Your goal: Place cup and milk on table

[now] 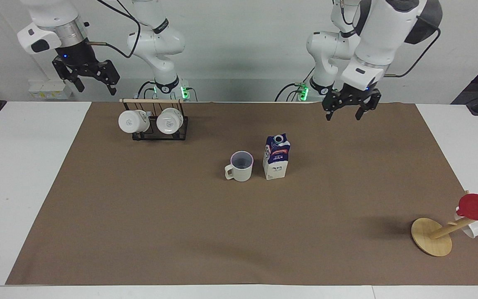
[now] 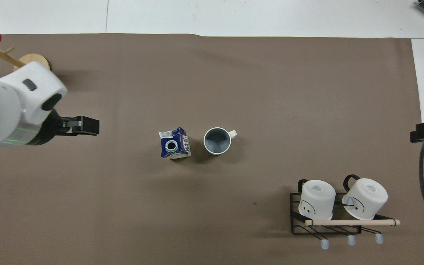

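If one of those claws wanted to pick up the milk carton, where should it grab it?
Probably from straight above, closing across the milk carton on its two flat side walls just under the sloped blue top. It stands upright on the brown sheet, with its gable and round spout facing up. The cup stands close beside it, so fingers should avoid that side. The open left gripper is closer.
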{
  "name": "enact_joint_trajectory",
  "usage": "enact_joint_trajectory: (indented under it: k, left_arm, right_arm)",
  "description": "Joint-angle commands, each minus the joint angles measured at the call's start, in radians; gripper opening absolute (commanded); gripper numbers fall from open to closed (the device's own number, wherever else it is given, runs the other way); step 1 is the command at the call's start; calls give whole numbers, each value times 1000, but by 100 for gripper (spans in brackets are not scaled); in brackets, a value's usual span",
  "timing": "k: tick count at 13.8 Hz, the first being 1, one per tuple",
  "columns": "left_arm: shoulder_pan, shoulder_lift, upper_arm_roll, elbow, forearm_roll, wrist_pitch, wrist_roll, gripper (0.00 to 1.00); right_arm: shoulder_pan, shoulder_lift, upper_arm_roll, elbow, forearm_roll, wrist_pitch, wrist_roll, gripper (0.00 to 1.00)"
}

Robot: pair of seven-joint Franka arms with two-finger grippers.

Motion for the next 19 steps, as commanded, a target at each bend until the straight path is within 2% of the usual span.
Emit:
enact_joint_trajectory:
  k: [1, 6, 10, 19]
  left_arm:
    - [72, 3, -10, 54, 13, -66, 81, 100]
    - [167, -19, -7, 61, 13, -120, 202, 100]
    - [213, -27, -7, 64, 13, -145, 222, 100]
    - [218, -33, -13, 64, 14, -143, 282, 100]
  right_arm:
    - [-3, -7, 3, 4, 2, -12, -11, 100]
    - [-2, -7, 3, 4, 2, -13, -11, 100]
    - [-3, -7, 3, 4, 2, -13, -11, 100]
    - [-3, -7, 3, 4, 2, -13, -11, 100]
